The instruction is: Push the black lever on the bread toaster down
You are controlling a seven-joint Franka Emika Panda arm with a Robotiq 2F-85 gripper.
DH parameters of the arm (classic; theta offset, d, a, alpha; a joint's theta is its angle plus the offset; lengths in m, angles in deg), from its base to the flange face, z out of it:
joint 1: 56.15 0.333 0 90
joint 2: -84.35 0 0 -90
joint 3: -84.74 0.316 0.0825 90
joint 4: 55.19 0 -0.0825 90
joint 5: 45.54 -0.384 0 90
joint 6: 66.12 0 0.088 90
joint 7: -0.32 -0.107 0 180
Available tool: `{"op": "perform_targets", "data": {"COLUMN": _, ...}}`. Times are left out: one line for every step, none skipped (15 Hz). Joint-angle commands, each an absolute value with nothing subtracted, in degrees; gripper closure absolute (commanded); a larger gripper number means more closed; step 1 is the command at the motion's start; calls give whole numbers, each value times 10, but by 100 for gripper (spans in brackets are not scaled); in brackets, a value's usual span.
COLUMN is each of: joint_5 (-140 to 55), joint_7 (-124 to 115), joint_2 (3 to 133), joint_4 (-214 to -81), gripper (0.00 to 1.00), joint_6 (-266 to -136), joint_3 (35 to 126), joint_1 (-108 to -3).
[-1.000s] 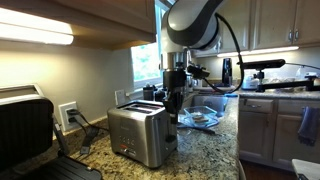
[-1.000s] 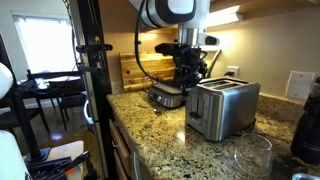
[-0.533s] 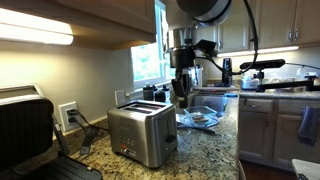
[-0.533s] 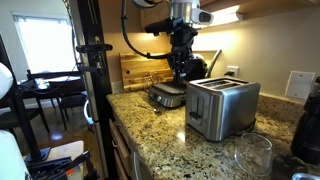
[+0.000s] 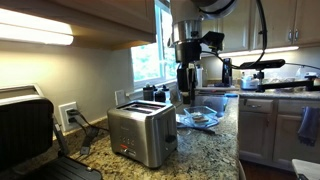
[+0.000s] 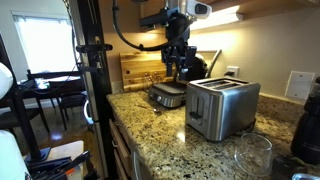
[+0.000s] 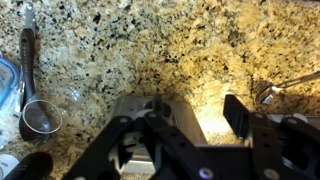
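The brushed-steel bread toaster (image 5: 143,133) stands on the granite counter, also seen in an exterior view (image 6: 222,108). A small red-orange mark shows low on its near end. I can make out its black lever in both exterior views. My gripper (image 5: 187,88) hangs in the air above and behind the toaster's far end, clear of it (image 6: 176,72). In the wrist view the gripper (image 7: 195,108) is open, its two black fingers apart with counter and part of the toaster's top between them. The toaster's top (image 7: 135,112) lies below the left finger.
A black-lidded grill (image 5: 25,130) sits at the counter's left end by a wall outlet (image 5: 68,115). A blue-lidded container (image 5: 200,117) lies behind the toaster. A round pan-like appliance (image 6: 168,95), a wooden board (image 6: 140,68) and a glass (image 6: 250,155) stand nearby.
My gripper has risen from beside the toaster's end to well above it, and its jaws have gone from shut to open. The toaster has not moved.
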State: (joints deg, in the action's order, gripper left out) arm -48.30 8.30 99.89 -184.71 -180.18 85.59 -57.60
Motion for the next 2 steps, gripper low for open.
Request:
{"op": "perform_targets", "data": {"joint_5": -481, "joint_7": 81, "joint_2": 997, "joint_4": -1846, "gripper": 28, "joint_6": -1801, "joint_3": 848, "joint_1": -568}}
{"op": "perform_targets", "data": {"joint_5": -481, "joint_7": 81, "joint_2": 995, "joint_4": -1845, "gripper": 25, "joint_6": -1801, "joint_3": 848, "joint_1": -568}}
